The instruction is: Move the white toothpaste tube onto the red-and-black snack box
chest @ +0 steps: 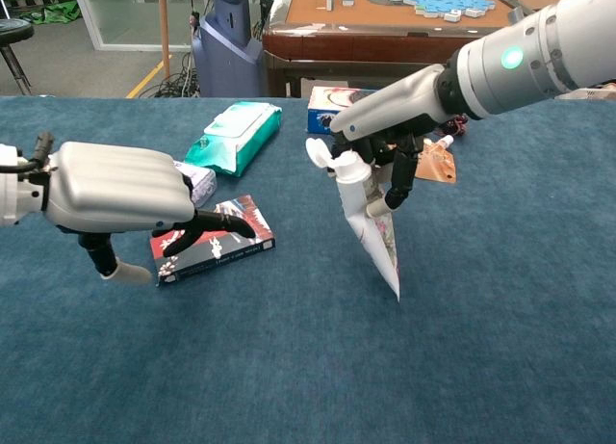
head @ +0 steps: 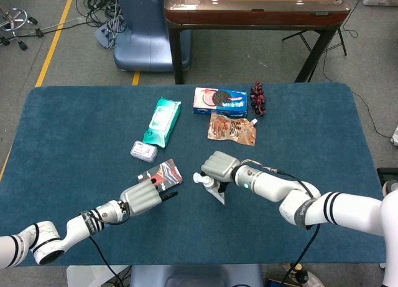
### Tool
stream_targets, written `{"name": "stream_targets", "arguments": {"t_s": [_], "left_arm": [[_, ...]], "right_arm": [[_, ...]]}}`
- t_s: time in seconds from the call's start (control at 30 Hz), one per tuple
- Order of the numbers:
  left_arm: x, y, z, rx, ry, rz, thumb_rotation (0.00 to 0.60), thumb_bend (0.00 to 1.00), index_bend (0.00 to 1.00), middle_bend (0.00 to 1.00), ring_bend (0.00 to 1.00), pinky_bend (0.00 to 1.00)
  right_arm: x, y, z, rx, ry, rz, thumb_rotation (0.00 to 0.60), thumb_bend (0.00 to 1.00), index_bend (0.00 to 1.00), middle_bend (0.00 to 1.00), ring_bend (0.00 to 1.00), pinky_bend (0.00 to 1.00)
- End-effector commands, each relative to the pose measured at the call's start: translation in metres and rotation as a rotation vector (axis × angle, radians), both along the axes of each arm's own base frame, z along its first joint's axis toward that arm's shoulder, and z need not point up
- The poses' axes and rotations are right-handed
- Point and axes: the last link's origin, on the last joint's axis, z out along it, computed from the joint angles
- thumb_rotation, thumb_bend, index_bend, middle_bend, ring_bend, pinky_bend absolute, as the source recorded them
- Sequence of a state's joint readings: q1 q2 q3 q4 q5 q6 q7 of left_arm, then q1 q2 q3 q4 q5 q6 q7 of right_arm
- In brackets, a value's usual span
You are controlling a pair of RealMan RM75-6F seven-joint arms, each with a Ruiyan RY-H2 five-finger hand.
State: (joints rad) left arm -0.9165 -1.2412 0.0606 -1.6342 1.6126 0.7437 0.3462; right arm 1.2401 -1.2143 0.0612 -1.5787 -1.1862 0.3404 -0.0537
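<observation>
The white toothpaste tube (chest: 372,213) hangs steeply tilted, cap (chest: 321,152) up and to the left, flat tail pointing down near the blue cloth. My right hand (chest: 397,143) grips it near the cap end; in the head view the right hand (head: 220,167) covers only part of the tube (head: 217,192). The red-and-black snack box (chest: 219,246) lies flat to the left of the tube, also visible from above as the snack box (head: 161,174). My left hand (chest: 117,199) hovers at the box's left end, dark fingers (chest: 214,225) reaching over it and holding nothing; the head view shows the left hand (head: 145,197) too.
Behind lie a green wipes pack (head: 163,121), a small white packet (head: 143,151), a blue cookie box (head: 219,101), a brown pouch (head: 232,129) and a dark red item (head: 259,98). The blue table's near edge (head: 205,262) runs just below both forearms.
</observation>
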Motion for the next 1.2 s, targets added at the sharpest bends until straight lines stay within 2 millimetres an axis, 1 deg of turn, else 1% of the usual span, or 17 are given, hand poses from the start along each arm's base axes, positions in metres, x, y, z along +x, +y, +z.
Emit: {"name": "stream_targets", "arguments": {"t_s": [0.03, 0.13, 0.17, 0.23, 0.3, 0.37, 0.4, 0.43, 0.47, 0.57, 0.67, 0.77, 0.87, 0.93, 1.03, 1.13, 1.2], "left_arm": [[-0.001, 0.000, 0.004, 0.007, -0.009, 0.013, 0.600, 0.25, 0.04, 0.51, 0.50, 0.32], [-0.002, -0.003, 0.005, 0.006, -0.011, 0.015, 0.600, 0.26, 0.04, 0.52, 0.50, 0.32], [-0.003, -0.004, 0.006, 0.005, -0.009, 0.015, 0.600, 0.26, 0.04, 0.52, 0.50, 0.32], [-0.005, -0.006, 0.007, 0.004, -0.005, 0.015, 0.600, 0.25, 0.04, 0.52, 0.50, 0.32], [-0.007, -0.007, 0.008, 0.005, -0.003, 0.018, 0.600, 0.25, 0.04, 0.51, 0.50, 0.32], [-0.009, -0.007, 0.009, 0.008, -0.001, 0.025, 0.600, 0.25, 0.04, 0.51, 0.50, 0.32], [-0.010, -0.007, 0.010, 0.009, 0.000, 0.027, 0.600, 0.25, 0.04, 0.51, 0.50, 0.32], [-0.011, -0.007, 0.010, 0.012, 0.001, 0.028, 0.600, 0.25, 0.04, 0.51, 0.50, 0.32], [-0.011, -0.007, 0.011, 0.014, 0.002, 0.029, 0.600, 0.25, 0.04, 0.51, 0.50, 0.32], [-0.013, -0.007, 0.013, 0.020, 0.005, 0.031, 0.600, 0.25, 0.04, 0.51, 0.50, 0.32], [-0.014, -0.007, 0.014, 0.025, 0.006, 0.032, 0.600, 0.25, 0.04, 0.51, 0.50, 0.32], [-0.014, -0.007, 0.015, 0.028, 0.008, 0.036, 0.600, 0.25, 0.04, 0.51, 0.50, 0.32], [-0.016, -0.007, 0.017, 0.035, 0.009, 0.041, 0.600, 0.25, 0.04, 0.51, 0.49, 0.32], [-0.016, -0.006, 0.019, 0.041, 0.007, 0.049, 0.600, 0.25, 0.04, 0.51, 0.49, 0.32], [-0.019, -0.004, 0.024, 0.062, 0.001, 0.070, 0.600, 0.25, 0.04, 0.51, 0.49, 0.32], [-0.026, 0.001, 0.034, 0.104, -0.026, 0.120, 0.600, 0.25, 0.04, 0.51, 0.49, 0.32], [-0.034, 0.005, 0.044, 0.145, -0.056, 0.173, 0.600, 0.25, 0.04, 0.50, 0.49, 0.32]], "right_arm": [[0.005, -0.002, -0.005, -0.014, -0.020, 0.001, 0.600, 1.00, 1.00, 0.87, 0.89, 0.61], [0.005, -0.002, -0.012, -0.017, -0.018, -0.001, 0.600, 1.00, 1.00, 0.84, 0.85, 0.61], [0.004, -0.003, -0.015, -0.019, -0.011, 0.000, 0.600, 0.97, 1.00, 0.83, 0.83, 0.61], [0.004, -0.003, -0.018, -0.022, -0.006, -0.004, 0.600, 0.87, 0.97, 0.81, 0.79, 0.61], [0.005, -0.004, -0.021, -0.036, -0.003, -0.004, 0.600, 0.74, 0.91, 0.78, 0.76, 0.61], [0.006, -0.005, -0.024, -0.056, -0.011, -0.011, 0.600, 0.59, 0.83, 0.74, 0.72, 0.60], [0.007, -0.006, -0.025, -0.067, -0.009, -0.008, 0.600, 0.56, 0.81, 0.73, 0.71, 0.60], [0.008, -0.006, -0.026, -0.081, -0.006, -0.005, 0.600, 0.49, 0.74, 0.70, 0.68, 0.59], [0.008, -0.006, -0.027, -0.090, -0.004, -0.005, 0.600, 0.41, 0.65, 0.65, 0.65, 0.59], [0.012, -0.004, -0.028, -0.119, -0.008, -0.011, 0.600, 0.19, 0.41, 0.53, 0.57, 0.57], [0.015, -0.002, -0.030, -0.139, -0.015, -0.021, 0.600, 0.07, 0.24, 0.43, 0.50, 0.55], [0.016, -0.001, -0.030, -0.161, -0.019, -0.027, 0.600, 0.02, 0.12, 0.34, 0.44, 0.53], [0.018, 0.000, -0.025, -0.184, -0.030, -0.033, 0.600, 0.00, 0.03, 0.26, 0.38, 0.49], [0.018, 0.000, -0.019, -0.204, -0.039, -0.035, 0.600, 0.00, 0.01, 0.23, 0.36, 0.49], [0.016, -0.001, -0.002, -0.245, -0.056, -0.049, 0.600, 0.00, 0.01, 0.21, 0.34, 0.48], [0.005, -0.001, 0.022, -0.312, -0.076, -0.080, 0.600, 0.00, 0.01, 0.21, 0.34, 0.48], [-0.007, 0.000, 0.040, -0.363, -0.091, -0.110, 0.600, 0.00, 0.01, 0.21, 0.34, 0.48]]}}
